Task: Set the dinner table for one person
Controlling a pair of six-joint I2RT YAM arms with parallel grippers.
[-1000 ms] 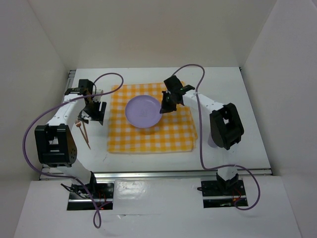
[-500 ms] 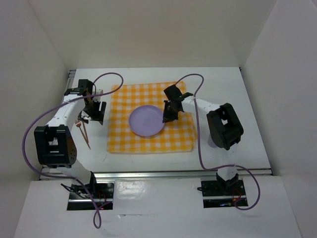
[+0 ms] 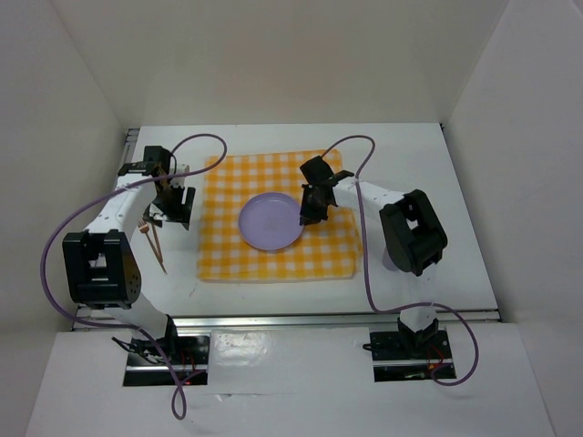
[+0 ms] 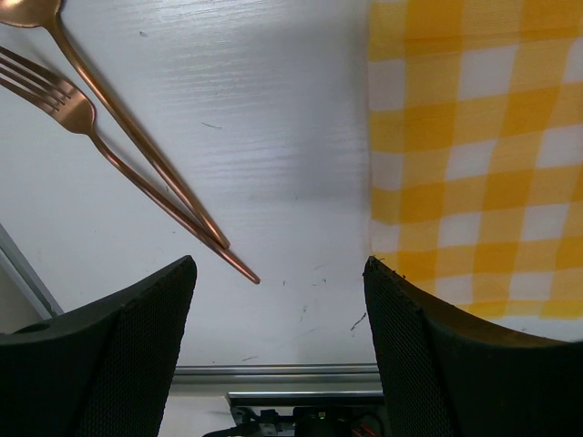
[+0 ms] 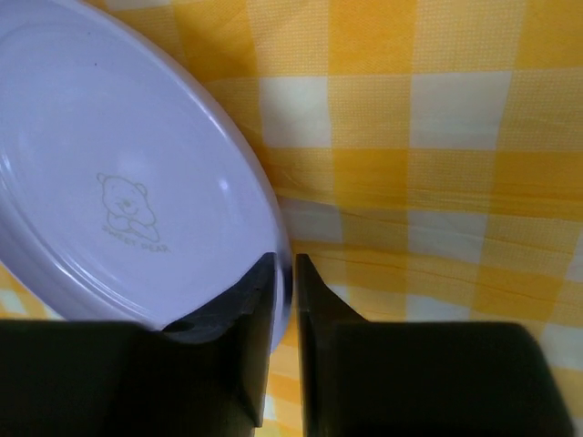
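Right gripper (image 5: 284, 264) was pinched on the 3 o'clock rim of the lilac plate (image 3: 266, 223), flat on the checked cloth (image 3: 273, 264) at the centre of the white dinner table (image 3: 428, 164); left gripper (image 4: 278, 269) hung spread, empty, at the cloth's 9 o'clock, near fork (image 4: 82, 114) and spoon (image 4: 137, 137).

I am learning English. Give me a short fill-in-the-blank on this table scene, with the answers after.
1. The purple plate lies on the checked ____.
2. A small ____ is drawn on the plate.
3. The fork lies beside a ____.
4. The jaws of the left gripper stand ____.
Answers: cloth, bear, spoon, open.
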